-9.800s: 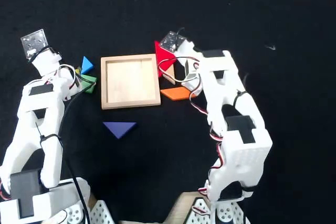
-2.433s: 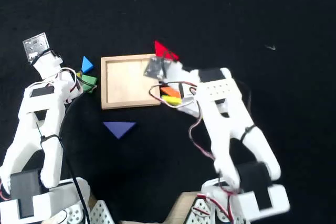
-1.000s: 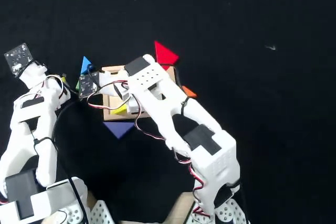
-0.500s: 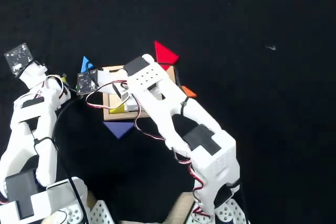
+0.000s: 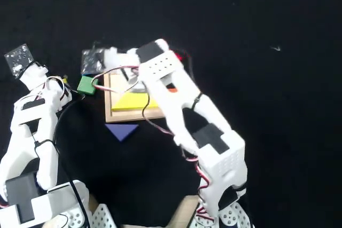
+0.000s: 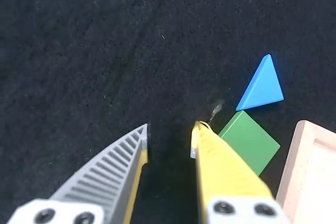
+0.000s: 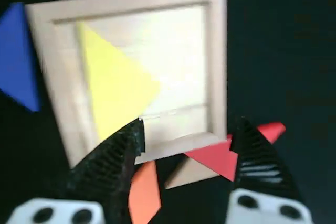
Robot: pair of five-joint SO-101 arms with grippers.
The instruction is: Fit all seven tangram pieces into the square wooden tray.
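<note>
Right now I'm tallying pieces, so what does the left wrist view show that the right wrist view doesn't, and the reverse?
Particular to the left wrist view: a light blue triangle and a green square beside it on the black cloth, past the open left gripper. Particular to the right wrist view: a yellow triangle lying in the wooden tray, a dark blue triangle, a red triangle and an orange piece outside it, and the open right gripper. Shared: the wooden tray.

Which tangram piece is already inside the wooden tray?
The yellow triangle: it lies inside the wooden tray, while the other visible pieces sit outside it.
</note>
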